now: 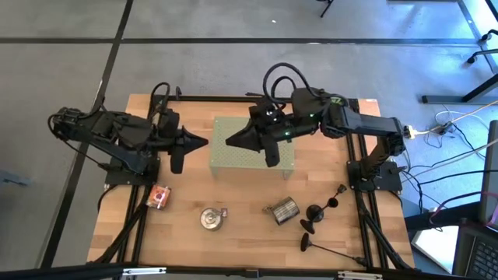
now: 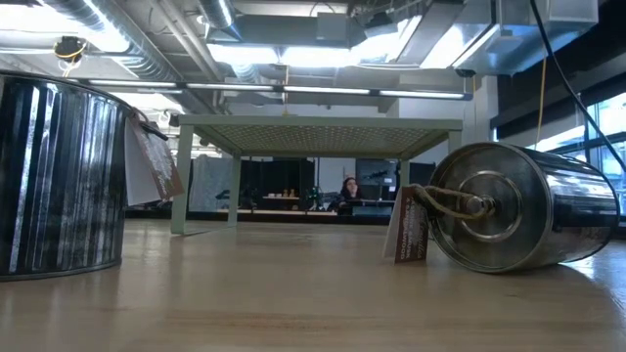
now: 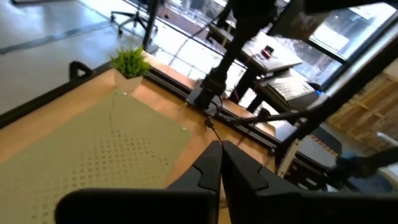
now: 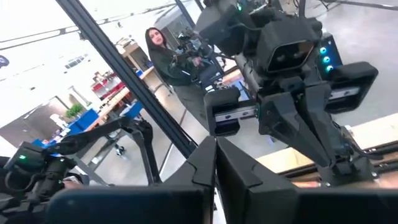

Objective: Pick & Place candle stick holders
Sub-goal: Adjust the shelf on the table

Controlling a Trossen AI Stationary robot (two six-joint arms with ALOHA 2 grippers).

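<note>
Nearest the table's front edge, three candle stick holders [image 1: 320, 218] are lying on their sides at the right corner, beside a tipped silver can [image 1: 283, 210]. Farther left, an upright can [image 1: 211, 218] and an orange tin [image 1: 159, 197] are sitting. Beyond them, the left gripper [image 1: 201, 142] is hovering closed and empty beside the green perforated stand [image 1: 233, 159]; the right gripper [image 1: 231, 141] is hanging closed, empty, over it.

My right gripper [image 4: 216, 163]: fingers pressed together, pointing left. Ahead: the left arm's gripper [image 4: 339, 163], dark, with lit blue-green indicator lights on its housing. Beyond: a black diagonal frame bar [image 4: 134, 93]; a person [image 4: 166, 59] in dark clothing at a workstation; a strip of wooden table [image 4: 373, 134].
</note>
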